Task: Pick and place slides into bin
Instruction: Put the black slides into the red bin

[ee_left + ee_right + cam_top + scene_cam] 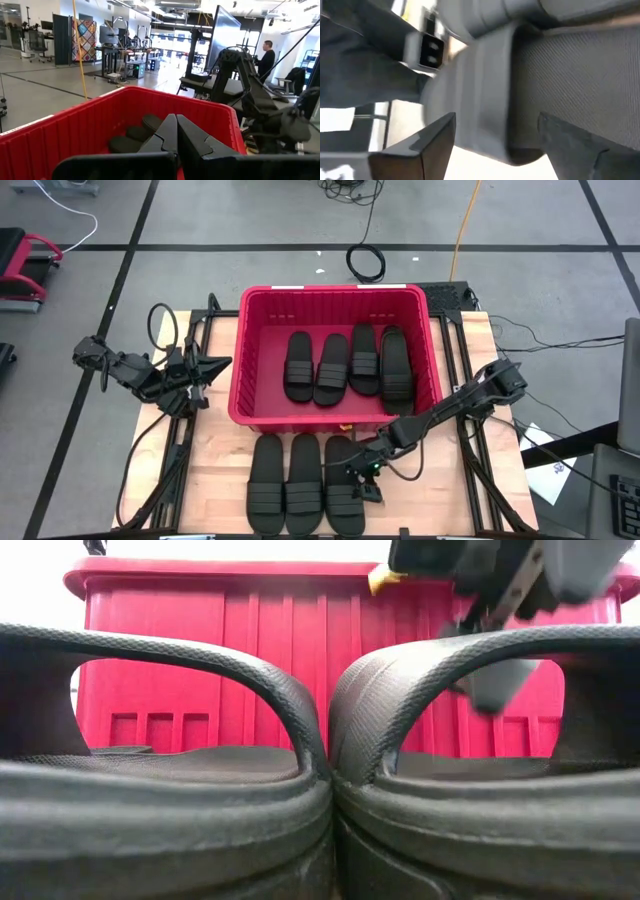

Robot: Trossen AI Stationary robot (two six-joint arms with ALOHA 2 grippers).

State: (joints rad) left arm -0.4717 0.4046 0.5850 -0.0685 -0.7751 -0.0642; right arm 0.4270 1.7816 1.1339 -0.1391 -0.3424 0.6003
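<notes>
Three black slides lie side by side, soles down, on the table in front of the red bin (262, 305). The rightmost slide (343, 472) fills the right wrist view (560, 75). Several more slides (345, 365) lie in the bin. My right gripper (364, 480) is open and low at the rightmost slide's right edge, with that edge (490, 100) between its fingers. It also shows in the low view (497, 680), behind the slide's strap (420, 660). My left gripper (222, 364) is shut and empty, clear of the table, left of the bin and pointing at it (176, 122). My right gripper stands with one finger (427, 140) on either side of the rightmost slide's right edge, coming slanting down from the table's far right. I cannot tell whether the fingers touch the slide, which lies flat on the table.
The bin's near wall (300, 660) stands just behind the row of slides. The middle slide (304, 472) lies tight against the rightmost one. Bare wooden table (215, 470) lies left of the row. A person (265, 57) stands in the room far beyond the table.
</notes>
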